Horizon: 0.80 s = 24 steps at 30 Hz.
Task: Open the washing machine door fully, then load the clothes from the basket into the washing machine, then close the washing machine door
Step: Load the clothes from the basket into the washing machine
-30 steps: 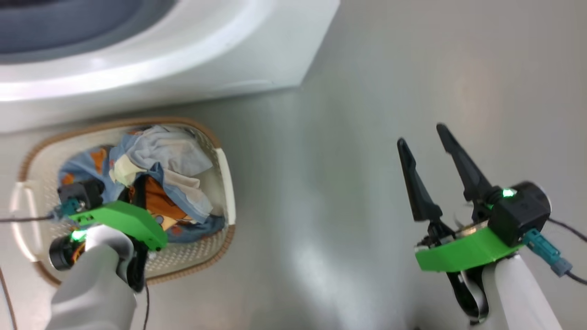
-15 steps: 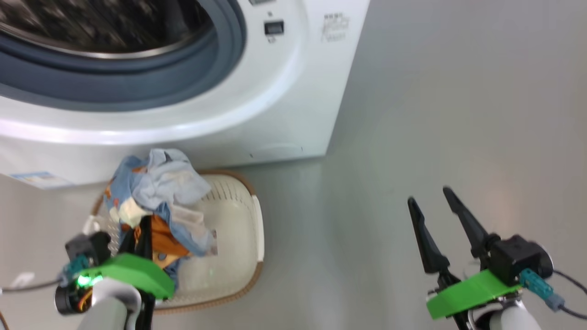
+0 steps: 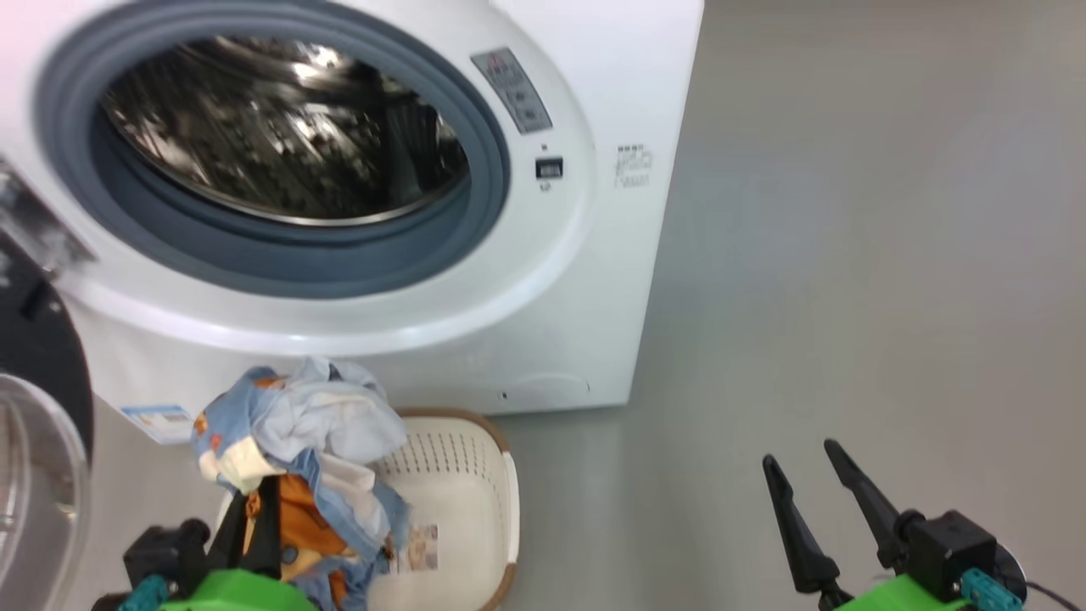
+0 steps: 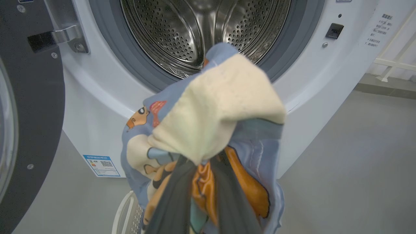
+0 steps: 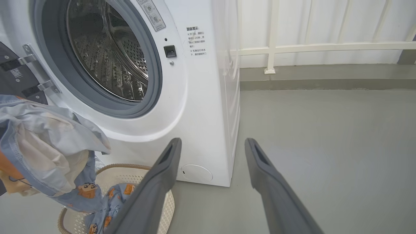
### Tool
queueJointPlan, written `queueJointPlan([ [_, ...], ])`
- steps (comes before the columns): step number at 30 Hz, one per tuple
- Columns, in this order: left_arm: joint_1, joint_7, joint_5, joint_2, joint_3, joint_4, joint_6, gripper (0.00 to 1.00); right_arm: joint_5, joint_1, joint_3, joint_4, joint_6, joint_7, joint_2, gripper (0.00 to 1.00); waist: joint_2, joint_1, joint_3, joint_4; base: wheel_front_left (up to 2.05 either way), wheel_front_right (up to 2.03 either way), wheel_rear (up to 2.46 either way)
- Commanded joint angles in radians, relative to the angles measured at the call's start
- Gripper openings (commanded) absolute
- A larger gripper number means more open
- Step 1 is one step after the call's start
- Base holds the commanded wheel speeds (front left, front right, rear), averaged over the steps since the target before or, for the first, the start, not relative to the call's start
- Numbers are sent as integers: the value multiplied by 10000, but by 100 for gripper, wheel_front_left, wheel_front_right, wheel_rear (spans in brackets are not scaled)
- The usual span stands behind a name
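The washing machine [image 3: 594,297] stands with its steel drum [image 3: 280,136] exposed. The washing machine door [image 3: 34,407] hangs swung out at the left, seen in the left wrist view as a black ring [image 4: 29,97]. My left gripper [image 3: 259,501] is shut on the clothes [image 3: 297,433], a light blue bundle with orange figures held above the basket [image 3: 458,475]. In the left wrist view the clothes [image 4: 214,107] hang in front of the drum opening. A tail of cloth [image 5: 97,201] still reaches into the basket [image 5: 165,208]. My right gripper [image 3: 800,456] stands open over the floor, holding nothing.
Grey floor [image 3: 848,255] stretches to the right of the machine. A white railing [image 5: 325,47] runs along the wall behind it. A blue label [image 3: 157,418] and a round cap [image 5: 196,173] sit low on the machine's front.
The head camera has tilted up, bringing the drum into view. My left gripper has lifted the clothes up out of the basket toward the opening. The right gripper stays open.
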Motion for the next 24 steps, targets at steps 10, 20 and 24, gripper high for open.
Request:
queueJointPlan([
  [10, 1214, 698, 237, 564, 222, -2392, 636, 0, 108, 611, 227, -614, 16, 223, -20, 100, 0, 0, -1371, 352, 0, 0, 0],
  [20, 1862, 1232, 272, 734, 161, -3734, 989, 0, 103, 807, 191, -822, 16, 280, -20, 100, 0, 0, -1584, 474, 0, 0, 0],
  [24, 1969, 1328, 246, 759, 138, -3984, 1049, 0, 113, 838, 198, -846, 16, 272, -20, 100, 0, 0, -1608, 486, 0, 0, 0],
])
